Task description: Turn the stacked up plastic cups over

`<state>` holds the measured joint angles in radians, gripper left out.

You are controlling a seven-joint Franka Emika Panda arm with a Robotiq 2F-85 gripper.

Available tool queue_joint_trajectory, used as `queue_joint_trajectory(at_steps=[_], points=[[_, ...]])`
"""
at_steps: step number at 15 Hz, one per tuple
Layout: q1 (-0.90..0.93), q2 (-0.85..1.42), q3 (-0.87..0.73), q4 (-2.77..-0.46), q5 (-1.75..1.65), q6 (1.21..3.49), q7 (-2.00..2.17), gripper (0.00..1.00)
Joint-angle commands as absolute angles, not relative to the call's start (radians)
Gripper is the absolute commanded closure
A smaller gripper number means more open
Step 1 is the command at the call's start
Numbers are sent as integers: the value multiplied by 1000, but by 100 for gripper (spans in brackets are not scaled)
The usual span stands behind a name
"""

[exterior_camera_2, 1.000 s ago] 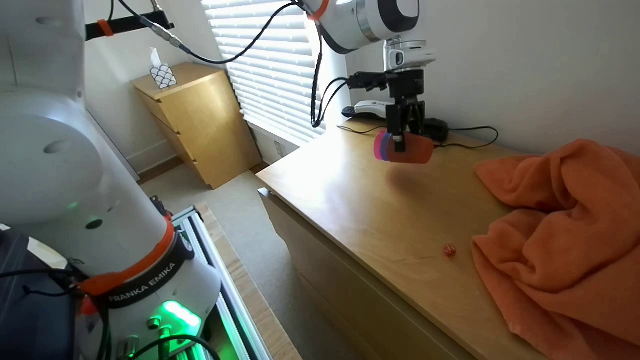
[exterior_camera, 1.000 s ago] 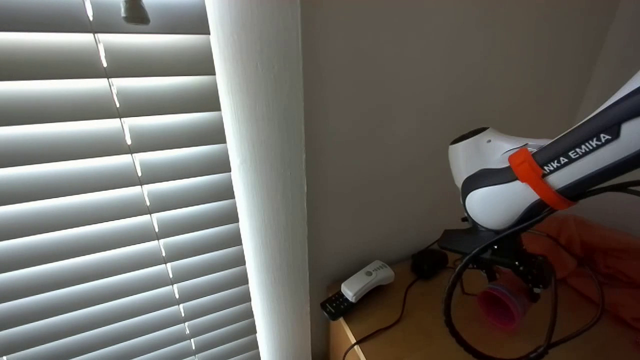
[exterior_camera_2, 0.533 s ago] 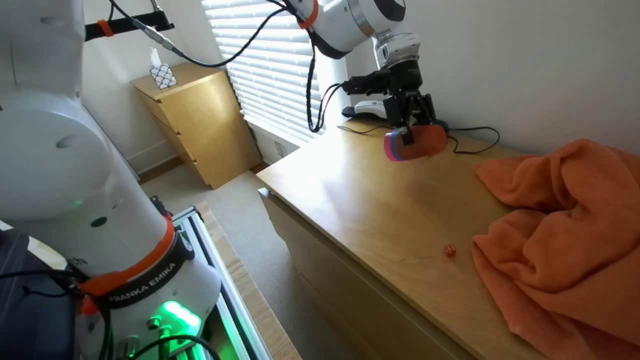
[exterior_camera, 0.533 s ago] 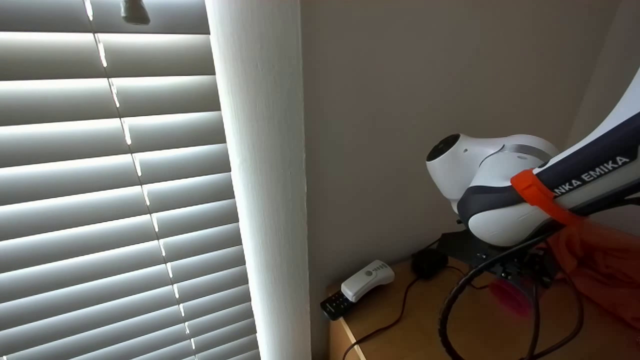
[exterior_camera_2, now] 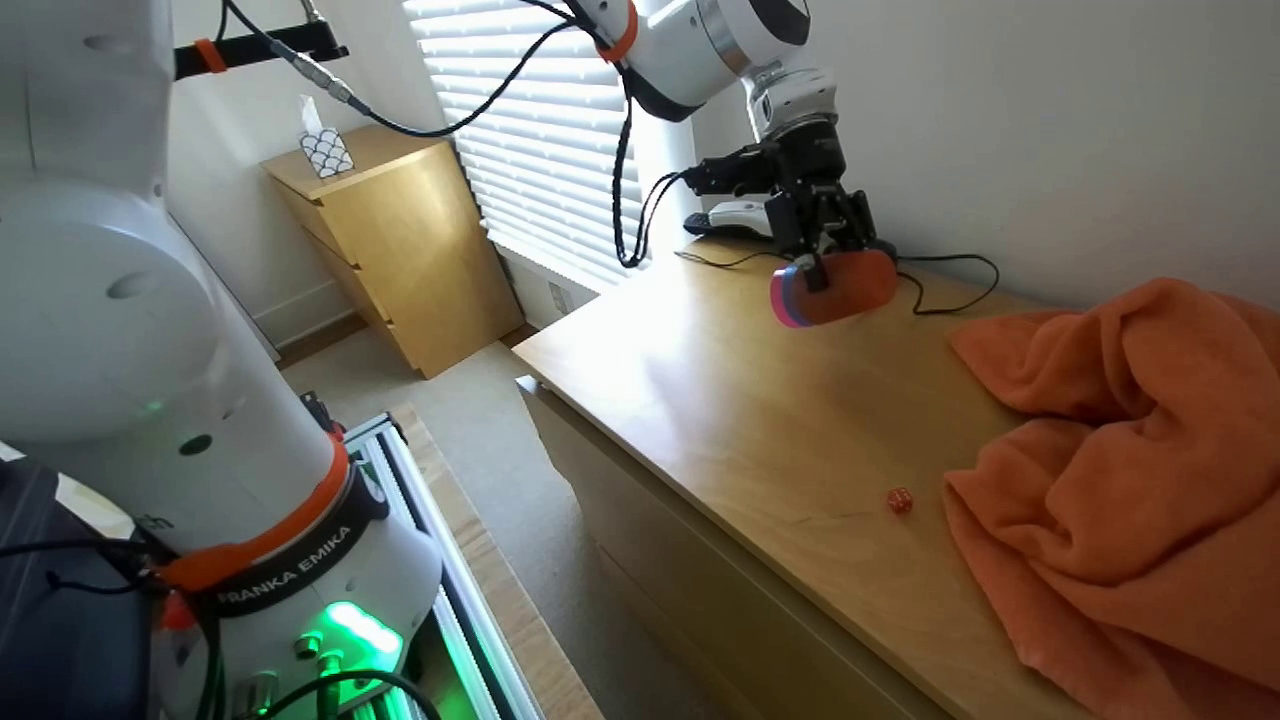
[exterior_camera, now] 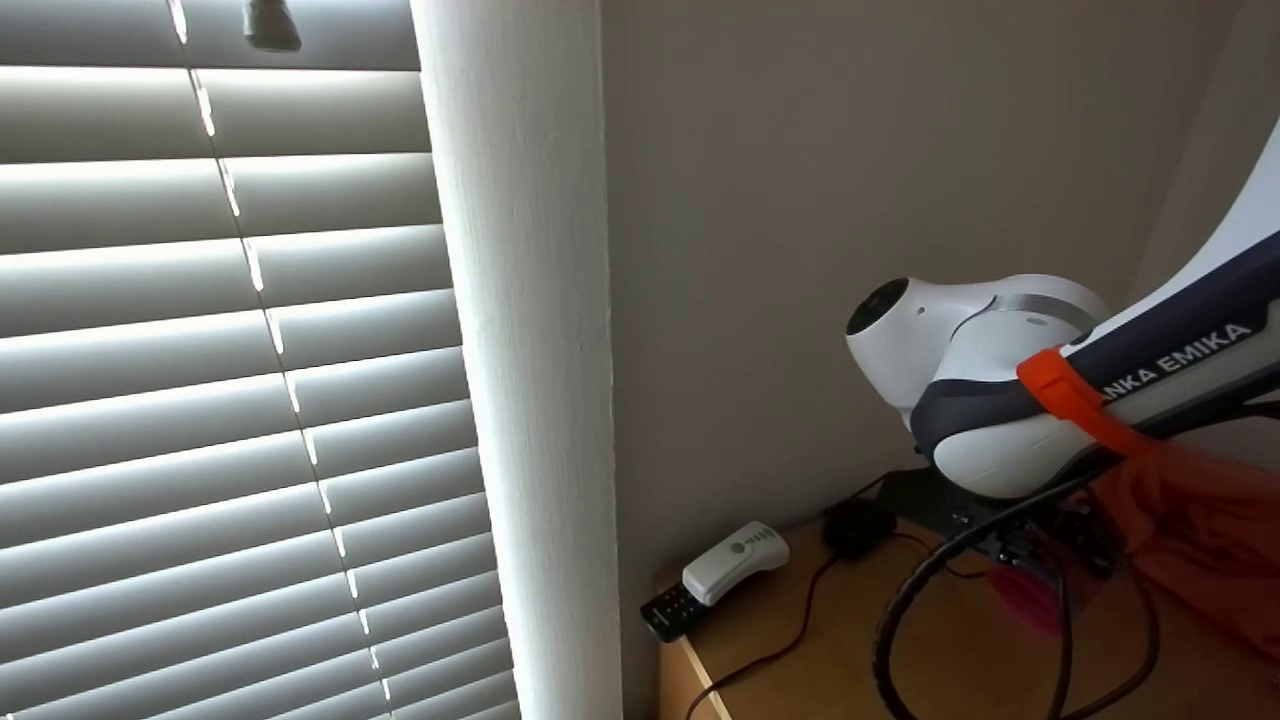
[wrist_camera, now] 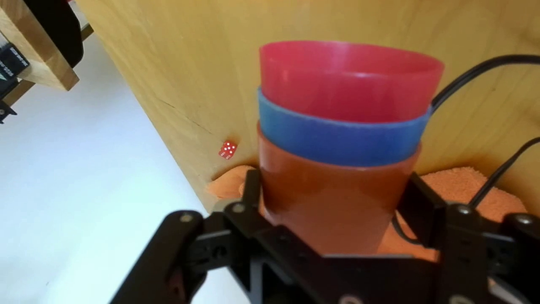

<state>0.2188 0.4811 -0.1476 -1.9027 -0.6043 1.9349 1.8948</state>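
I judge the turning-over step in hand: my gripper (wrist_camera: 335, 188) is clamped around the stacked cups (wrist_camera: 344, 145), aloft roughly sideways over the wooden top (exterior_camera_2: 760, 400); next probably calls for rolling them mouth-down, then lowering.

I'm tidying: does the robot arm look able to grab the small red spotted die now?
Probably not: its black gripper holds the stacked red, blue and orange plastic cups, though nothing covers the red die.

Place: a home, by the look of it
Venetian blinds (exterior_camera: 120, 380): well apart from the gripper (wrist_camera: 335, 190)
Dresser (exterior_camera_2: 720, 400): below the gripper
Remote control (exterior_camera: 672, 613): to one side of the gripper
Tissue box (exterior_camera_2: 327, 155): on a chest of drawers (exterior_camera_2: 440, 250), far from the gripper
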Motion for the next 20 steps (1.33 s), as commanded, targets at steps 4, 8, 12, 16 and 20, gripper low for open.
queue_joint_trajectory(at_steps=[4, 8, 12, 16, 20], points=[[264, 519, -130, -1894, -790, 1776, 2200, 45], [260, 594, -89, -1855, -826, 1653, 2280, 45], [274, 678, -61, -1809, -901, 1546, 2306, 45], [281, 745, -38, -1767, -961, 1505, 2331, 45], [282, 785, -18, -1739, -992, 1492, 2358, 45]])
